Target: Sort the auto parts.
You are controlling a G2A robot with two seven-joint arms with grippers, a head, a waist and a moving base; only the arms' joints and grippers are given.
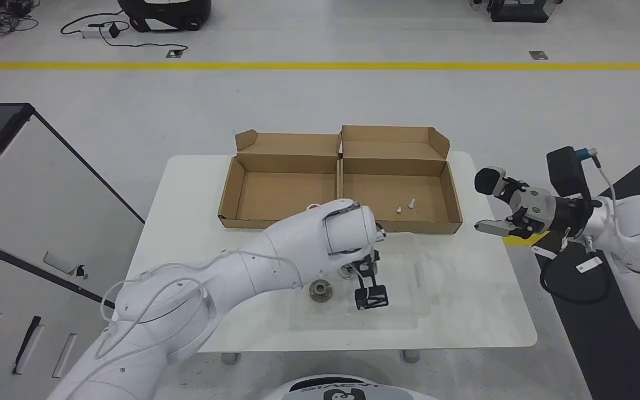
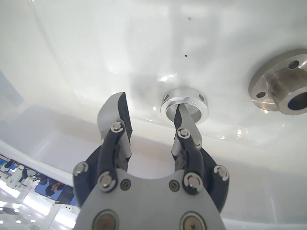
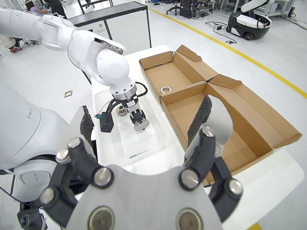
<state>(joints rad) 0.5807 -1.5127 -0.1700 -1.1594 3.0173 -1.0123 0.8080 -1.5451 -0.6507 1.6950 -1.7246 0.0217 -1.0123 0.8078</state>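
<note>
A silver ring collar (image 2: 184, 105) lies in the white tray (image 2: 72, 48) on the table. My left gripper (image 2: 150, 101) hangs open over it, one finger down inside the ring's hole and the other standing well apart outside it. A metal flange (image 2: 280, 94) rests in the same tray close by, also seen as the flange (image 1: 320, 291) beside the left gripper (image 1: 358, 272). My right gripper (image 1: 490, 205) is open and holds nothing, hovering off the table's right edge. From there the left gripper (image 3: 140, 124) and flange (image 3: 121, 110) show in the tray (image 3: 148, 144).
Two open cardboard boxes sit side by side at the back of the table: the left box (image 1: 285, 190) with a second silver ring (image 3: 165, 89) in it, and the right box (image 1: 400, 190) with small white parts (image 1: 405, 207). A black-framed cabinet (image 1: 60, 210) stands to the left.
</note>
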